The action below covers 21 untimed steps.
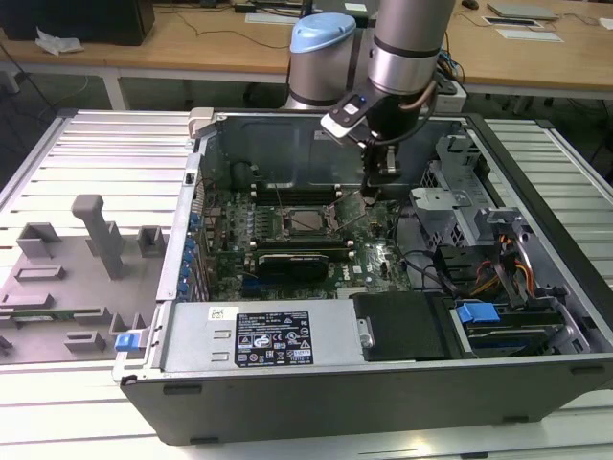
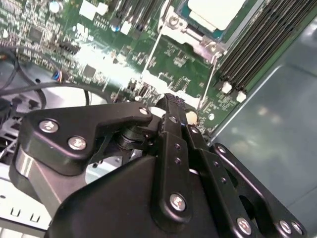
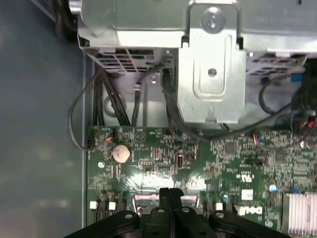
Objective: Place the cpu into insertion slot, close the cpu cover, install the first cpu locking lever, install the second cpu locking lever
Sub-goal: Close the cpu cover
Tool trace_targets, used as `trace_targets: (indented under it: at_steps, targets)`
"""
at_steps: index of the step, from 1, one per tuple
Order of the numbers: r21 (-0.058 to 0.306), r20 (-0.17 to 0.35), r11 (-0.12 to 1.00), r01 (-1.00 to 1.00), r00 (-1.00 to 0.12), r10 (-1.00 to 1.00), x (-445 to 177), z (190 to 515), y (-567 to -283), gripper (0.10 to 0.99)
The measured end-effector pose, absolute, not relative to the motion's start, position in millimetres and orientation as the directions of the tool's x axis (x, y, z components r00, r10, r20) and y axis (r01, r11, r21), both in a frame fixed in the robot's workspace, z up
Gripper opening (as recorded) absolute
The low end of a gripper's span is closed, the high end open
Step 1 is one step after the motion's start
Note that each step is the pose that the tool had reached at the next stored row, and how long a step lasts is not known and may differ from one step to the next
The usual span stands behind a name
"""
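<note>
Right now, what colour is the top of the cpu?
Pale silver-beige; the cpu shows best in the second wrist view.

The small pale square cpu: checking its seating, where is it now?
The pale square cpu sits in the dark-rimmed socket between long black memory slots, to the exterior view's left of the black gripper.

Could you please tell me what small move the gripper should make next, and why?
Probably ease the shut gripper slightly down onto the thin locking lever beside it. In the second wrist view the cpu lies seated with the cpu cover apparently closed around it. The lever's rod runs from the cover's corner toward the gripper and seems not yet latched.
</note>
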State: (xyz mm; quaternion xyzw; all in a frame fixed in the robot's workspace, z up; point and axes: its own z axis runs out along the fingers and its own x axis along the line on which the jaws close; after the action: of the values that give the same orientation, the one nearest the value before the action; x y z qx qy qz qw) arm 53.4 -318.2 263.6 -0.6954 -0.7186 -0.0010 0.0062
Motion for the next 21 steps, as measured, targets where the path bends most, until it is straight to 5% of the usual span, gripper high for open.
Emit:
trace_targets:
  at_steps: [20, 21]
  targets:
    - [-0.011, 0.011, 0.081, 0.997, -0.081, 0.997, 65.0, 240.8, -318.2, 0.106]
    - [-0.039, 0.017, 0.081, 0.996, -0.081, 0.997, 65.3, 240.4, -318.2, 0.106]
